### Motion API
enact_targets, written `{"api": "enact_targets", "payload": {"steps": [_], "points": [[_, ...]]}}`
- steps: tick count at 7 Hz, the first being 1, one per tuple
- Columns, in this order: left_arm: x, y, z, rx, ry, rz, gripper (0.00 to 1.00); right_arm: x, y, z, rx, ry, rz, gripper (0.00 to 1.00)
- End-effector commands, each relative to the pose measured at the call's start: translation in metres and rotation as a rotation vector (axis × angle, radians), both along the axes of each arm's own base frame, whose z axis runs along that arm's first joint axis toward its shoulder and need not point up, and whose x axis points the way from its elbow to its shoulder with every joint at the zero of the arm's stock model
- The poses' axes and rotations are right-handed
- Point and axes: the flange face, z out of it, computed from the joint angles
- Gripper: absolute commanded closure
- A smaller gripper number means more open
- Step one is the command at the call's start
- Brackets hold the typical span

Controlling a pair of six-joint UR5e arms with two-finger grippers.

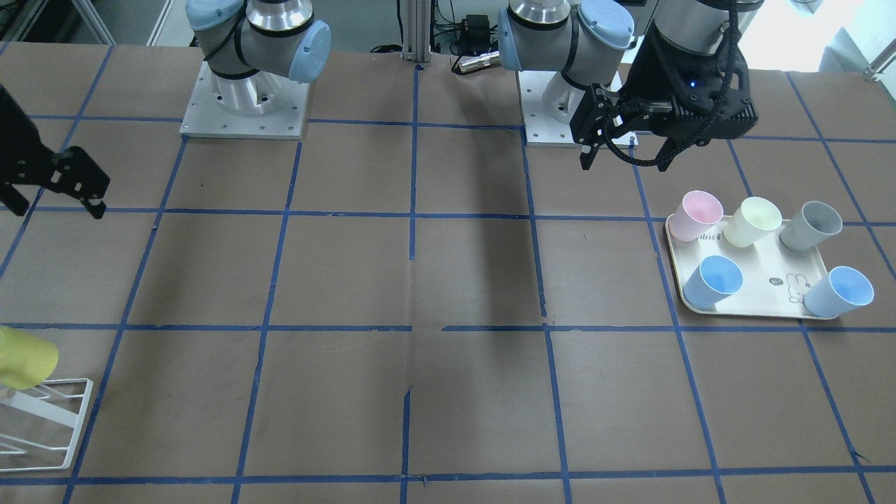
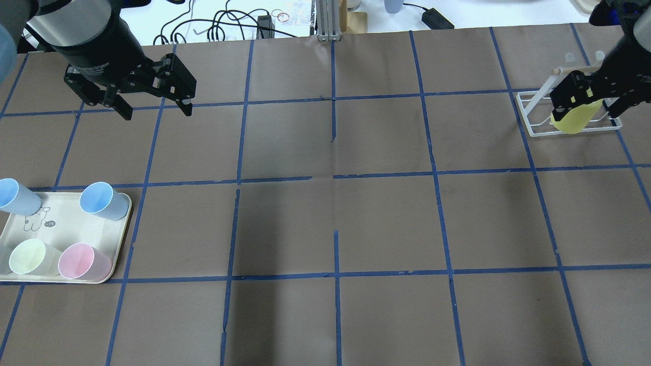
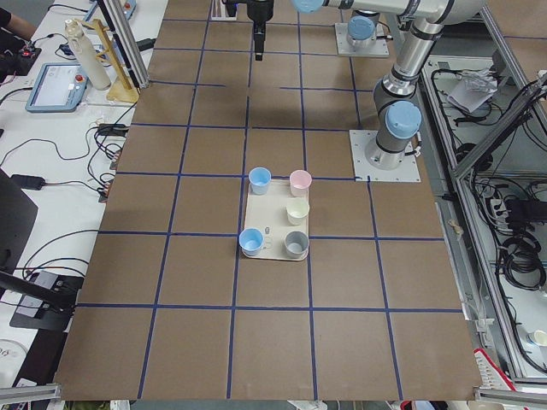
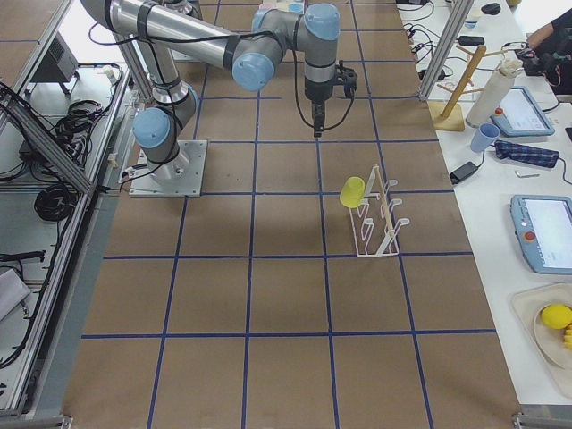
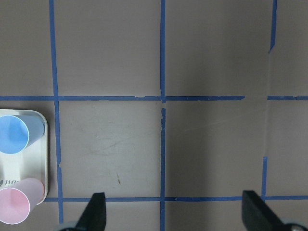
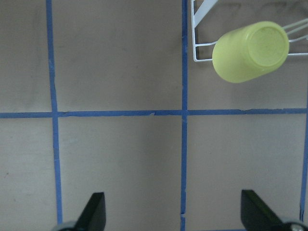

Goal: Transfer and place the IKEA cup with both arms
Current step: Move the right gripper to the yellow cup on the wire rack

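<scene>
Big brown table (image 1: 476, 280) marked into squares with blue tape, cables and benches all round it, one arm bolted down on either side of the centre line. Over at the robot's right end stands a white wire rack (image 4: 375, 214), and there's the yellow cup (image 2: 574, 119): hung on the end of the rack, tilted, its closed bottom facing up at the wrist camera. Nothing is gripping it.

The right claw (image 1: 56, 208) hovers up in the air near that rack, jaws spread wide and empty. From its own camera the cup sits off to one side, well outside the gap between the fingers, so it isn't lined up on the cup.

Far along the table at the robot's left end lies a cream tray (image 1: 763, 269) with five cups standing mouth-up: pink (image 1: 700, 213), pale yellow (image 1: 754, 218) and grey (image 1: 812, 224) in one row, two blue ones (image 1: 714, 278) (image 1: 840, 290) in the other, with a bare spot between the blues. The left claw (image 2: 156, 113) hangs above the table beside the tray, wide open too, holding nothing.

My read: the gap on the tray looks meant for the yellow cup, and if so the whole job lies ahead. That means lifting it off the rack, passing it across mid-table and setting it down. If the rack is the goal instead, it's done. These views alone don't settle which.
</scene>
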Motion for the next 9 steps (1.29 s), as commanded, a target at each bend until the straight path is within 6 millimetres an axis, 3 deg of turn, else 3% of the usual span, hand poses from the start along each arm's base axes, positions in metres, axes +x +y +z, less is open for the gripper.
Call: {"api": "enact_targets", "payload": {"steps": [1,3,5,7,9], "points": [[0.000,0.000,0.000,0.000,-0.001,0.000,0.00,-0.037,-0.042,-0.021,-0.016,0.011,0.078,0.00],[0.000,-0.001,-0.001,0.002,0.001,0.000,0.00,-0.068,-0.068,-0.051,-0.055,0.039,0.184,0.00],[0.000,-0.001,0.000,0.000,-0.001,0.000,0.00,-0.099,-0.081,-0.075,-0.076,0.058,0.201,0.00],[0.000,-0.001,-0.001,0.002,0.001,0.000,0.00,-0.106,-0.089,-0.103,-0.055,0.040,0.195,0.00],[0.001,-0.001,-0.002,0.003,0.001,0.001,0.00,-0.104,-0.090,-0.107,-0.053,0.026,0.198,0.00]]}}
